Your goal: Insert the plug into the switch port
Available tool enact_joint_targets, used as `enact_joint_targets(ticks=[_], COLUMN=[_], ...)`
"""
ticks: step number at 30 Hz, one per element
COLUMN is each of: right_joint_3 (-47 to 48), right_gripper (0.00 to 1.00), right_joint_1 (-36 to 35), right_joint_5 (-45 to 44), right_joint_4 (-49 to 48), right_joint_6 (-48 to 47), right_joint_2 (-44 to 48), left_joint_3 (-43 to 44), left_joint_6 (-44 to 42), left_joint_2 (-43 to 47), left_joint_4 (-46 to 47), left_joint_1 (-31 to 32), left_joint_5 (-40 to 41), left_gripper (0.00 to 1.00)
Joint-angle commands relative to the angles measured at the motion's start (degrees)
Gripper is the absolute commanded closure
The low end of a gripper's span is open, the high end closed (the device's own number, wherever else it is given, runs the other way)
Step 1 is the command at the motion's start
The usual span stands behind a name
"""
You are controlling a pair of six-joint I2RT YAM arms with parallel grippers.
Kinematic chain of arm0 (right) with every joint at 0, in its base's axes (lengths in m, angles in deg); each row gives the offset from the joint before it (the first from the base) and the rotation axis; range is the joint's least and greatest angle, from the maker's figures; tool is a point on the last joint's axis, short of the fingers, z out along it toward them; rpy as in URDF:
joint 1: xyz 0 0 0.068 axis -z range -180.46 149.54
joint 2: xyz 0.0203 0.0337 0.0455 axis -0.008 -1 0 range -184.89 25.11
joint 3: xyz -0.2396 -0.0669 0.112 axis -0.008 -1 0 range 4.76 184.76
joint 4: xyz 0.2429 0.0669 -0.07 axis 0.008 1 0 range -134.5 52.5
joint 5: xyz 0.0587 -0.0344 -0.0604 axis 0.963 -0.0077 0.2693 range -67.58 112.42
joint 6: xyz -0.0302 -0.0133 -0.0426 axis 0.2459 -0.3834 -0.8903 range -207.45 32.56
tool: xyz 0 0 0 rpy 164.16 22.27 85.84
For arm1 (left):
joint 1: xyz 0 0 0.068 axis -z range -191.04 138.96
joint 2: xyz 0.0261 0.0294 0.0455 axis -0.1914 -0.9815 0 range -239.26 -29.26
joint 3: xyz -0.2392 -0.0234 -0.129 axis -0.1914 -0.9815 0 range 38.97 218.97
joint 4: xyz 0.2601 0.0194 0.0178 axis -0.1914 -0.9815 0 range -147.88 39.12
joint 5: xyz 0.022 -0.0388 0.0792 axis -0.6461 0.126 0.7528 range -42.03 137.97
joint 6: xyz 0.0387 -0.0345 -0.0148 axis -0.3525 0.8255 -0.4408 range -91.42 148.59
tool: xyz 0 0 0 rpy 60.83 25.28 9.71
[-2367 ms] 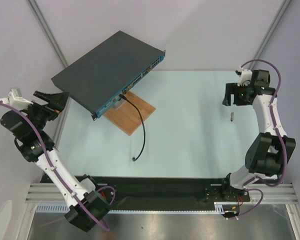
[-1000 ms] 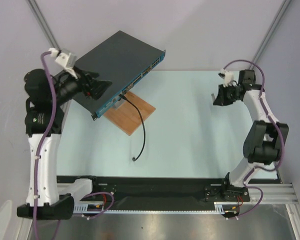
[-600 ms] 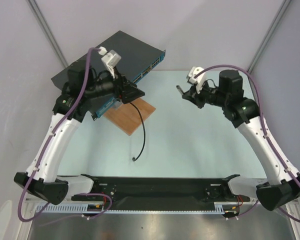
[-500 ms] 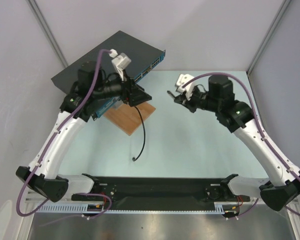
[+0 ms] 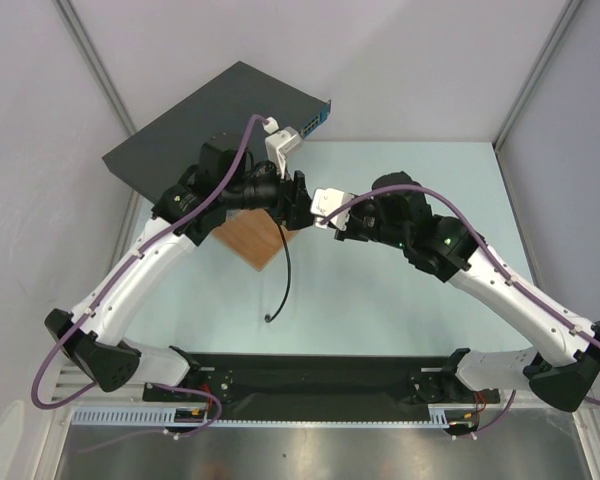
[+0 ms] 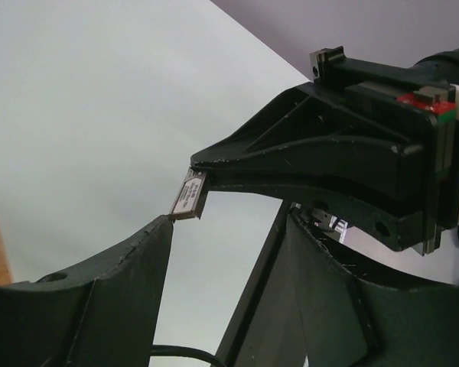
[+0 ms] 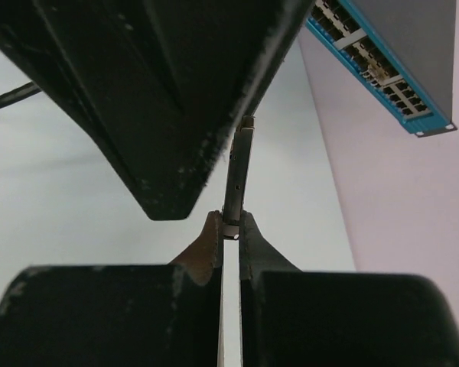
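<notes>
Two robot arms meet just in front of the switch [image 5: 195,115], near its teal socket face. The right hand [image 7: 229,226] is clamped tight on one end of the small silver plug [image 7: 238,172], well apart from the sockets. The left hand [image 6: 229,218] is spread wide, one fingertip just beside the plug's free end.

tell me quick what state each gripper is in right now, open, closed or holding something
left gripper: open, holding nothing
right gripper: closed on the plug
</notes>
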Motion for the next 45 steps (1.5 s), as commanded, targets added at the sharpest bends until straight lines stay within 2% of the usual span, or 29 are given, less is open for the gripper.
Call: enact_joint_targets(ticks=[1,12,18,21,22,23,25,26,28,29,30,32,33,35,37,42,45], right_joint_3=[0.1,-0.1,-0.4,-0.2,-0.2,-0.1,-0.1,-0.1,0.3,0.6,0.9,1.1,1.3,2.0,2.8,4.7,4.9], right_gripper=[1.0,1.0,1.0,1.0,0.99,0.97,0.92,0.76,0.64,0.51,0.45,0.32,0.29,0.24,0.24,0.23,0.19], right_joint_1=[-1.3,-2.7,-2.7,-2.8,-2.8,-2.7,-2.6,-2.3,-1.6,-0.1,1.2,4.8,9.3,13.9,18.7,18.0,14.9], right_joint_5=[-3.5,-3.0,-3.5,-3.3,-3.1,-3.1,-3.0,-2.9,-1.2,0.1,1.7,8.9,11.9,22.7,32.9,45.3,46.7], right_joint_4=[-2.1,-2.3,-3.1,-3.1,-3.0,-3.0,-3.0,-3.0,-1.9,-1.0,0.4,1.4,2.2,2.9,4.6,12.1,12.9], right_joint_6=[-3.1,-3.2,-3.2,-2.7,-2.5,-2.4,-1.7,-1.4,0.1,0.6,1.5,5.1,6.7,10.9,12.6,9.4,10.0], right_joint_2=[0.7,1.6,1.6,1.7,1.8,1.9,2.0,2.1,2.2,2.3,2.4,2.9,3.3,3.5,3.6,3.3,3.2], left_joint_3=[2.4,5.3,4.1,2.3,1.8,1.3,-0.4,-1.0,-2.9,-4.5,-5.7,-8.6,-11.6,-14.2,-17.0,-19.2,-22.1], left_joint_6=[-1.4,-4.2,-5.0,-4.9,-5.0,-5.0,-5.2,-5.4,-6.4,-7.2,-8.2,-10.8,-11.2,-16.2,-18.7,-26.3,-28.2], left_joint_2=[-0.8,-3.0,-2.5,-1.4,-0.9,-0.5,0.9,1.3,2.4,3.9,5.0,8.6,9.8,12.0,14.7,17.1,18.8], left_joint_4=[-0.4,-2.3,-1.9,0.7,1.2,1.8,3.8,4.4,6.7,7.5,9.6,12.3,15.1,17.0,19.1,20.6,24.7], left_joint_1=[0.4,0.4,0.4,0.4,0.4,0.4,0.4,0.4,0.3,0.2,0.2,-0.3,-0.6,-0.6,-0.7,-0.7,-0.6], left_joint_5=[3.2,5.4,3.2,1.5,1.1,0.9,0.6,-0.1,-0.6,-1.4,-1.6,-1.8,-3.3,-4.7,-6.4,-10.1,-11.4], left_gripper=[0.34,0.41,0.52,0.68,0.82,0.9,1.0,1.0,1.0,1.0,1.0,1.0,1.0,1.0,1.0,1.0,1.0])
